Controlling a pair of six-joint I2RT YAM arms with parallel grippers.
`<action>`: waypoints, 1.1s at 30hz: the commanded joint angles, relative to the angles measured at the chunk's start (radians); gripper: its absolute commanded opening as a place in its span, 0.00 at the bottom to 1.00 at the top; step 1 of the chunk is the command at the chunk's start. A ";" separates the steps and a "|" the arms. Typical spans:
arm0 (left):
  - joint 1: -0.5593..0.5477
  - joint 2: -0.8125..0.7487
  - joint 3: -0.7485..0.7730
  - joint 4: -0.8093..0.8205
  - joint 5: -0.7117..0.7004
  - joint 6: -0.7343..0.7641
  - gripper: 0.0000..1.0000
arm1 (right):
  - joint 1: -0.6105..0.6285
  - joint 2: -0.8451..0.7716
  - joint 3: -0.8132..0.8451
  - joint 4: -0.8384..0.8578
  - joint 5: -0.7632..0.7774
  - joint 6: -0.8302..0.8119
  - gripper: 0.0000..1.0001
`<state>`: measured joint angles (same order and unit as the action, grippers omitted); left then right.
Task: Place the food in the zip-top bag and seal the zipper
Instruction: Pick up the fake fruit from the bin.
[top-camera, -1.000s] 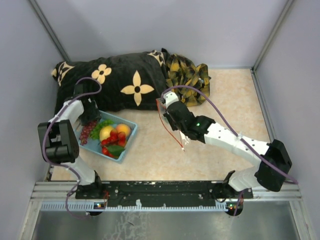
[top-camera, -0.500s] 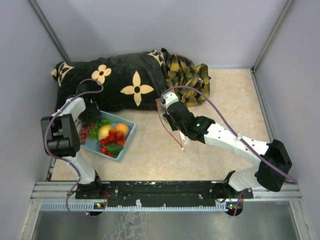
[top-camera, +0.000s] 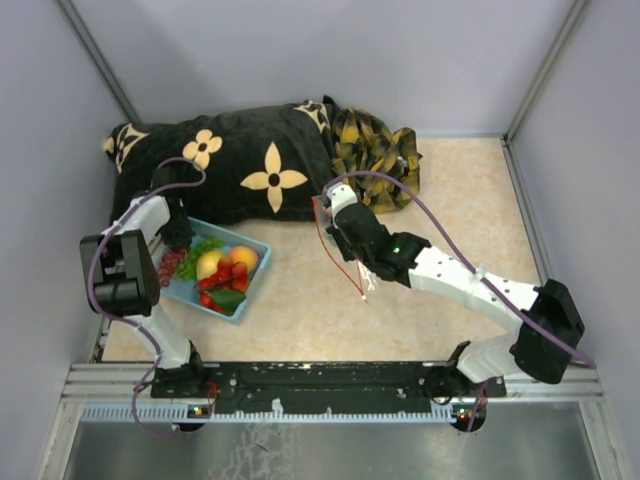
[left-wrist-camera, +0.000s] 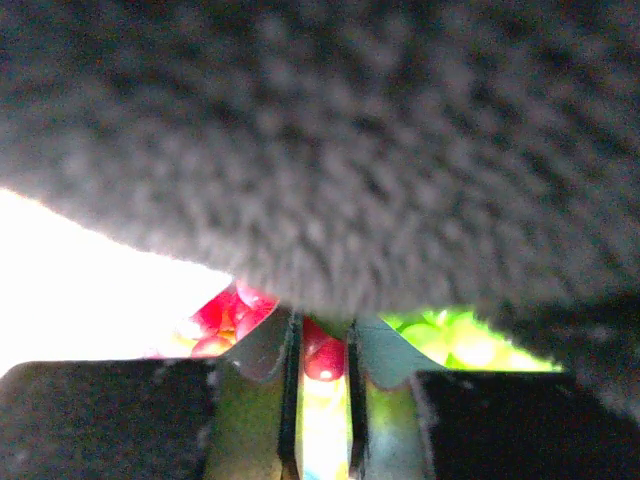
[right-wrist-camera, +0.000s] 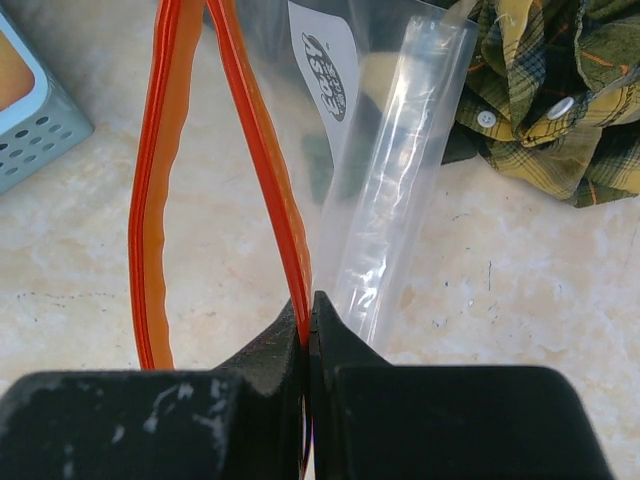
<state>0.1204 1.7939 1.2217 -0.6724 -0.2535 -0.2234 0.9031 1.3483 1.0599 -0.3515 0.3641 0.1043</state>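
The food lies in a light-blue basket (top-camera: 262, 248): purple grapes (top-camera: 172, 264), green leaves (top-camera: 205, 247), round orange-yellow fruit (top-camera: 243, 258) and red berries (top-camera: 228, 275). My left gripper (top-camera: 178, 237) is at the basket's far left end, under the cushion's edge. In the left wrist view my left gripper (left-wrist-camera: 322, 335) has its jaws nearly together, with a red-purple grape (left-wrist-camera: 326, 360) pinched between them. My right gripper (right-wrist-camera: 310, 300) is shut on the red-orange zipper (right-wrist-camera: 250, 130) of the clear zip-top bag (right-wrist-camera: 390, 200). The bag's mouth gapes open. From above, the zipper (top-camera: 345, 268) trails from the right gripper (top-camera: 328, 212) toward the table.
A black cushion with cream flowers (top-camera: 250, 170) lies at the back, touching the basket, and fills the upper left wrist view (left-wrist-camera: 350, 150). A crumpled plaid cloth (top-camera: 375, 145) lies beside it, just behind the bag (right-wrist-camera: 560, 100). Grey walls stand on three sides.
My left gripper has shifted a little further over the basket's far left end, and its jaws have closed from wide open onto the grapes. The right arm and bag have not moved.
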 joint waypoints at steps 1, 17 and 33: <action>0.003 -0.120 -0.032 -0.012 0.033 -0.006 0.12 | 0.008 -0.052 0.005 0.037 0.004 -0.010 0.00; -0.004 -0.611 -0.171 0.075 0.315 -0.034 0.00 | 0.010 -0.028 0.066 -0.004 0.020 0.007 0.00; -0.158 -0.890 -0.159 0.299 0.750 -0.176 0.00 | 0.010 0.001 0.133 -0.039 0.012 0.086 0.00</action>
<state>0.0040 0.9440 1.0042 -0.4854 0.3630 -0.3458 0.9031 1.3464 1.1286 -0.4007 0.3668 0.1577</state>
